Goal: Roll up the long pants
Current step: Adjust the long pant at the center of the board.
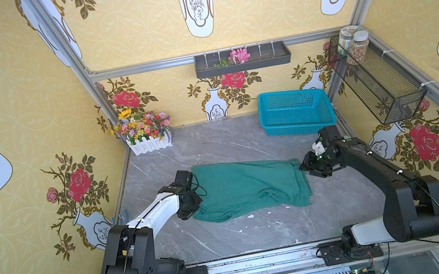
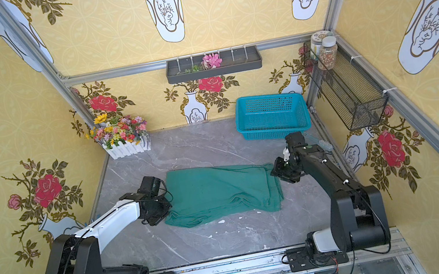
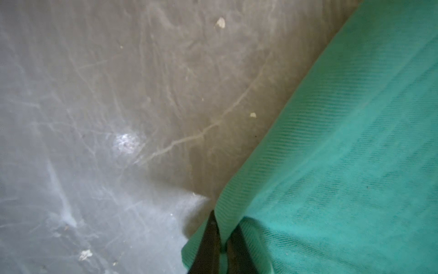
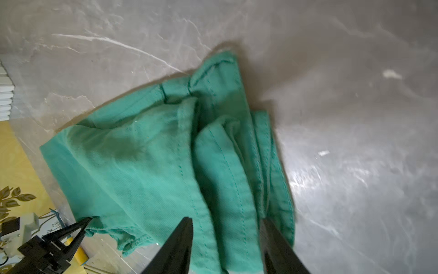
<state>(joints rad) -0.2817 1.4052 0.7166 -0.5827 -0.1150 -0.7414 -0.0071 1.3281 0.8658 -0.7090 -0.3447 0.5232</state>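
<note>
1. Both top views look steeply down from high above the front of the table (image 1: 258,228), facing the back wall (image 1: 176,105); they share almost the whole scene.
2. The left wrist view is very near, looking past the left gripper (image 3: 224,227) at the edge of the pants (image 3: 343,142) and bare table.
3. The right wrist view, a little farther, looks past the right gripper (image 4: 226,219) over the pants, which all views share.

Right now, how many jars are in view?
2: a labelled jar and a clear jar beside it, both at the far end of the wire shelf; more could hide behind.
</note>
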